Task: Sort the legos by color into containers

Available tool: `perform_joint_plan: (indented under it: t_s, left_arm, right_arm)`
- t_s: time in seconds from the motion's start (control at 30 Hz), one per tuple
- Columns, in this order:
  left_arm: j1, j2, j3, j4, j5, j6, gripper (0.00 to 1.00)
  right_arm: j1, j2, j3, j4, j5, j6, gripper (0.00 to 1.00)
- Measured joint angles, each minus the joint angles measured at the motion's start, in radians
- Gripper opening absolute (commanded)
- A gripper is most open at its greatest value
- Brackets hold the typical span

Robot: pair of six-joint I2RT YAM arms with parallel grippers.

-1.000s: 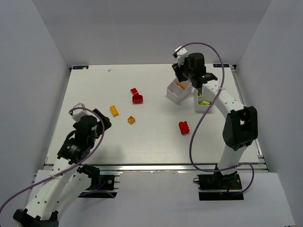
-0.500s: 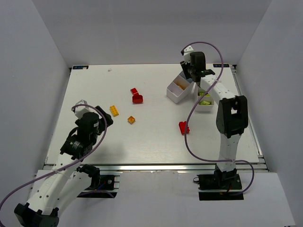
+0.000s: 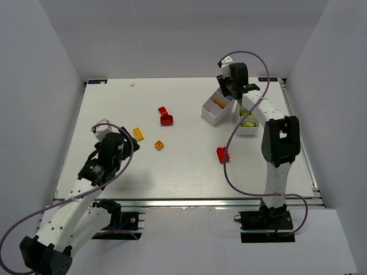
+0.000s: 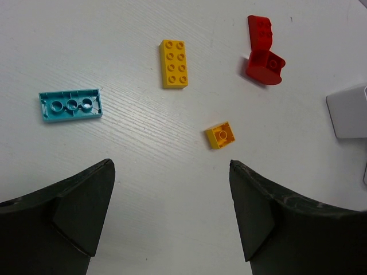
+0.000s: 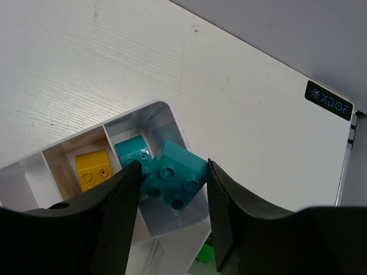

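Observation:
My right gripper [image 5: 172,172] is starting to open around a teal brick [image 5: 175,182] over the end compartment of a white tray [image 5: 137,112]. That compartment holds another teal brick [image 5: 131,156]; the neighbouring one holds a yellow brick [image 5: 92,170]. My left gripper [image 4: 171,166] is open and empty above the table. Ahead of it lie an upside-down cyan plate [image 4: 71,105], a yellow brick [image 4: 174,63], a small orange brick [image 4: 220,135] and red pieces [image 4: 264,51]. In the top view the right gripper [image 3: 229,91] is over the tray [image 3: 213,113].
A second white tray [image 3: 248,122] with lime and green bricks stands right of the first. A red brick [image 3: 222,154] lies mid-table by the right arm. The yellow brick [image 3: 138,134], orange brick [image 3: 159,145] and red pieces [image 3: 166,118] lie left of centre.
My right gripper has moved back over the tray's end with the teal brick and is now starting to open. My left arm has moved forward toward the yellow brick.

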Motion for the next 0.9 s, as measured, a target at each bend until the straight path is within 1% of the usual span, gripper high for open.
perform_joint_plan:
  t_s: [0.2,0.43,0.53,0.6,0.63,0.67,0.73,0.83,0.9]
  left_arm:
    - [0.000,0.010,0.002,0.002,0.002,-0.001,0.90]
    - [0.005,0.056,0.031,-0.026,0.008,-0.043,0.91]
    - [0.018,0.089,0.063,-0.069,0.009,-0.086,0.93]
    - [0.037,0.109,0.082,-0.103,0.010,-0.127,0.94]
    - [0.050,0.118,0.088,-0.121,0.013,-0.150,0.94]
    - [0.069,0.129,0.092,-0.139,0.021,-0.176,0.94]
    - [0.121,0.152,0.095,-0.172,0.048,-0.224,0.96]
    - [0.231,0.204,0.095,-0.223,0.098,-0.290,0.97]
    - [0.322,0.262,0.095,-0.256,0.130,-0.331,0.98]
  right_arm:
    - [0.000,0.000,0.000,0.000,-0.001,0.010,0.67]
    - [-0.003,0.000,0.000,-0.001,-0.007,0.013,0.68]
    - [-0.010,-0.002,0.000,-0.002,-0.052,0.009,0.68]
    - [-0.022,-0.019,-0.014,-0.006,-0.154,-0.026,0.68]
    - [-0.030,-0.040,-0.029,-0.017,-0.231,-0.052,0.69]
    - [-0.042,-0.067,-0.049,-0.037,-0.329,-0.085,0.71]
    - [-0.060,-0.137,-0.093,-0.074,-0.526,-0.170,0.70]
    - [-0.075,-0.252,-0.167,-0.099,-0.756,-0.269,0.72]
    - [-0.070,-0.324,-0.225,-0.097,-0.869,-0.309,0.73]
